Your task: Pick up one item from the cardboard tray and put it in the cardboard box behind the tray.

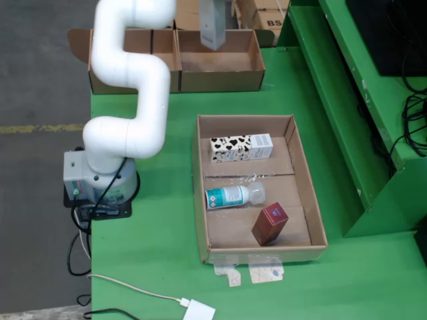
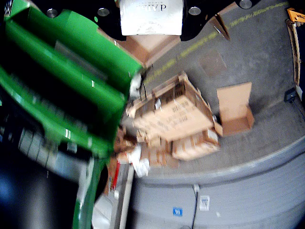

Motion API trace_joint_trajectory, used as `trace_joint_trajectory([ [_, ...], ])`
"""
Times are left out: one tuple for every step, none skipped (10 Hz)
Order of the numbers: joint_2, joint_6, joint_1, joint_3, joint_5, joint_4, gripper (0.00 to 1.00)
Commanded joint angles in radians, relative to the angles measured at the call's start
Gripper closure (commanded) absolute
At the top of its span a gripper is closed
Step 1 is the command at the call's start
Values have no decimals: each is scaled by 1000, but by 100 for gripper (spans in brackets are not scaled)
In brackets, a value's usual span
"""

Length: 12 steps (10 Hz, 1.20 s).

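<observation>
Here, nearest you in the fixed view, the tray (image 1: 202,200) holds a red box (image 1: 269,224), a bottle (image 1: 233,195) and a cow-print carton (image 1: 241,147). Beyond it, the gripper (image 2: 151,28) hangs over the cardboard box (image 1: 220,80), its jaws pinching a pale carton (image 1: 213,27) whose long axis hangs vertical. The carton lies directly above the right compartment, so your coming move appears to be straight down, then release.

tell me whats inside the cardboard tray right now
Three items lie in the cardboard tray: a cow-patterned carton at the far end, a teal-and-white bottle on its side mid-tray, and a dark red box nearest the camera. Nothing visibly covers them.
</observation>
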Motion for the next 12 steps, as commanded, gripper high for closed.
trace_joint_trajectory([
  [-42, 94, -12, 29, 91, -283, 100],
  [-83, 82, -23, 29, 82, -224, 100],
  [-112, 69, -34, 29, 79, -180, 100],
  [-145, 60, -51, 29, 87, -142, 100],
  [-145, 60, -51, 29, 87, -142, 100],
  [-145, 60, -51, 29, 87, -142, 100],
  [-145, 60, -51, 29, 87, -142, 100],
  [-145, 60, -51, 29, 87, -142, 100],
  [-145, 60, -51, 29, 87, -142, 100],
  [-145, 60, -51, 29, 87, -142, 100],
  [-145, 60, -51, 29, 87, -142, 100],
  [-145, 60, -51, 29, 87, -142, 100],
])
